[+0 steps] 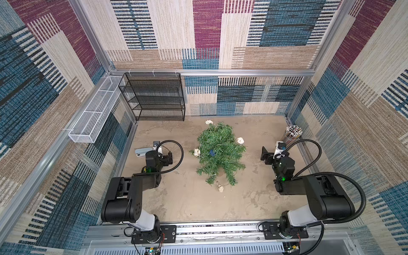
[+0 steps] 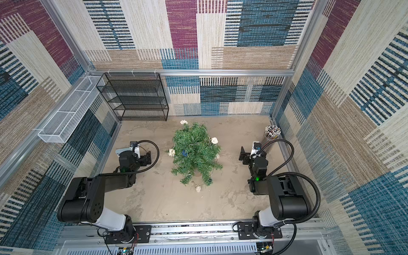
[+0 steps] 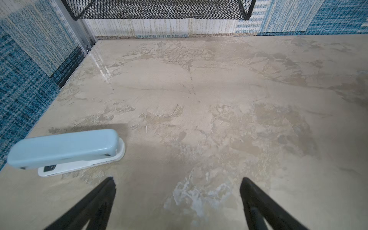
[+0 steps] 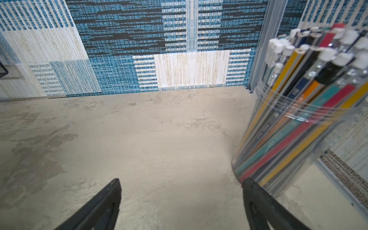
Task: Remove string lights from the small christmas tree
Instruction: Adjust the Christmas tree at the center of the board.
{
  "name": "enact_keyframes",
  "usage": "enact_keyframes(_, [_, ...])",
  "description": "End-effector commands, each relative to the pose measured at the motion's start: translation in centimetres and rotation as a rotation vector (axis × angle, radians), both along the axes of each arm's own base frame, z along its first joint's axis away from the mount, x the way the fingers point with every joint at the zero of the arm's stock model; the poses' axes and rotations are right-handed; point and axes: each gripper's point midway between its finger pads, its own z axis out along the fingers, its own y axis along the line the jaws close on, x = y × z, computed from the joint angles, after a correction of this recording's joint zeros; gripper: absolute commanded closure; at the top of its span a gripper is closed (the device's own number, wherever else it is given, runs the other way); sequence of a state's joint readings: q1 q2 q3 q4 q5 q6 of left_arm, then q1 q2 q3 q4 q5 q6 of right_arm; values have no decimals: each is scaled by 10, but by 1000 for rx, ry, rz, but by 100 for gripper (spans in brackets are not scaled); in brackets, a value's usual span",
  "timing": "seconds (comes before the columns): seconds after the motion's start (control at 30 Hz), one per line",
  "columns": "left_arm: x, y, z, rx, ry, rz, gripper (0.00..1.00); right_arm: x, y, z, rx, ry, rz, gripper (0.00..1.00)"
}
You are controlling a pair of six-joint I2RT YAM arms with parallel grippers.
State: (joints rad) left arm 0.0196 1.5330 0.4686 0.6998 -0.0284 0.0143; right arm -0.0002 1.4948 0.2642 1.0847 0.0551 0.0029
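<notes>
Green small christmas tree (image 1: 219, 152) mid-table, string lights (image 1: 240, 140) draped on branches, one ball trailing toward near edge.
Pale-blue stapler (image 3: 65, 149) by left edge; left gripper (image 3: 177, 201) beside it, jaws wide, empty; right gripper (image 4: 181, 201) wide, empty, near pencil cup (image 4: 302, 127) at far-right corner.

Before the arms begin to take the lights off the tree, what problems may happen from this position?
1. The string lights wind through the branches of the small christmas tree; pulling one ball may tip or drag the tree.
2. The right pincer, open, has one finger right beside the cup of pencils; a sideways move may knock it over.
3. The stapler lies close beside the open left pincer and may get pushed.
</notes>
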Motion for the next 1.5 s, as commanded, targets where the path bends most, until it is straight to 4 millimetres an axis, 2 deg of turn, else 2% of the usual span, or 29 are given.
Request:
enact_keyframes(0.0, [0, -4, 3, -14, -10, -23, 1, 1, -3, 13, -11, -51, -14, 4])
enact_keyframes(1.0, [0, -4, 3, -20, -11, -25, 1, 5, -5, 15, 5, -50, 11, 4])
enact_keyframes(1.03, [2, -2, 9, -11, -31, -14, 1, 6, -5, 13, 11, -33, 5, 4])
enact_keyframes(1.1, [0, 5, 13, -14, 91, 43, 1, 12, -3, 25, -29, -53, 12, 4])
enact_keyframes(1.17, [6, 11, 40, -52, 199, 101, 4, 34, -4, 27, -2, 78, -27, 4])
enact_keyframes(1.23, [19, -2, 83, -126, 177, 51, 7, 58, -4, 35, 67, 236, -71, 4])
enact_keyframes(1.27, [23, -8, 98, -165, 178, 31, 7, 66, 2, 43, 83, 281, -59, 4])
enact_keyframes(1.33, [31, -36, 141, -270, 213, -83, 8, 78, 20, 72, 97, 338, -18, 4])
enact_keyframes(1.37, [31, -49, 153, -303, 249, -137, 8, 79, 32, 89, 89, 338, 28, 4])
enact_keyframes(1.47, [22, -97, 204, -361, 300, -361, 9, 74, 70, 144, 125, 325, 217, 4])
